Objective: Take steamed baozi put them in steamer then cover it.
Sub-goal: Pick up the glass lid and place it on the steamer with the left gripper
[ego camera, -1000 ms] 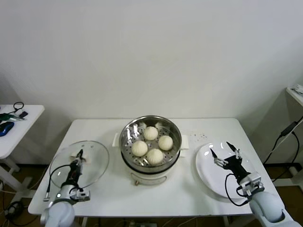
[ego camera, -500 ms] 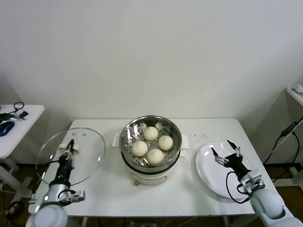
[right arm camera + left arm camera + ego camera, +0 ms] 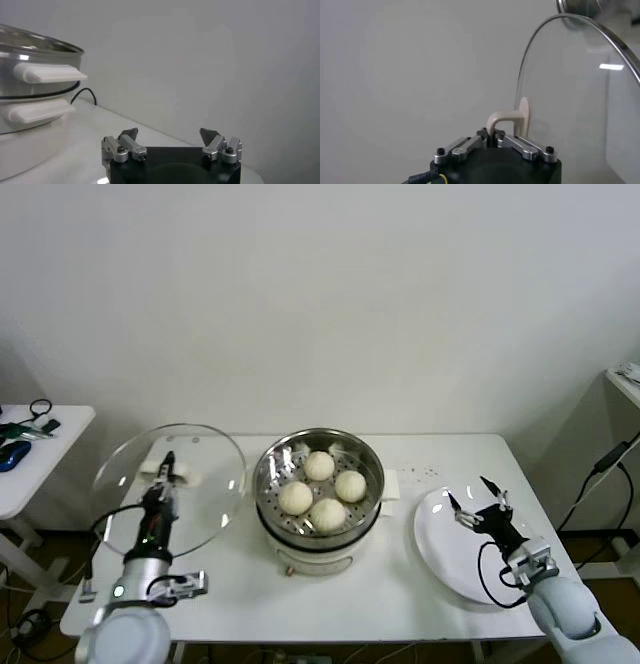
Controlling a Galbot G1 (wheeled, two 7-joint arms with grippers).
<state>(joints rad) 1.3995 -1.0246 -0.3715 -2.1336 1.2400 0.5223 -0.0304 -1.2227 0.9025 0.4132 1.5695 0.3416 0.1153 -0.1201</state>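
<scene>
The left gripper [image 3: 166, 467], clamped on the cover [image 3: 170, 490] handle, has raised it off the table toward the steamer [image 3: 318, 489]. The four baozi [image 3: 320, 488] are loaded; covering remains. The right gripper [image 3: 478, 502] hangs spread wide and empty over the plate [image 3: 440, 559].

I could read no text, label, brand, number or sign anywhere around my claws.
</scene>
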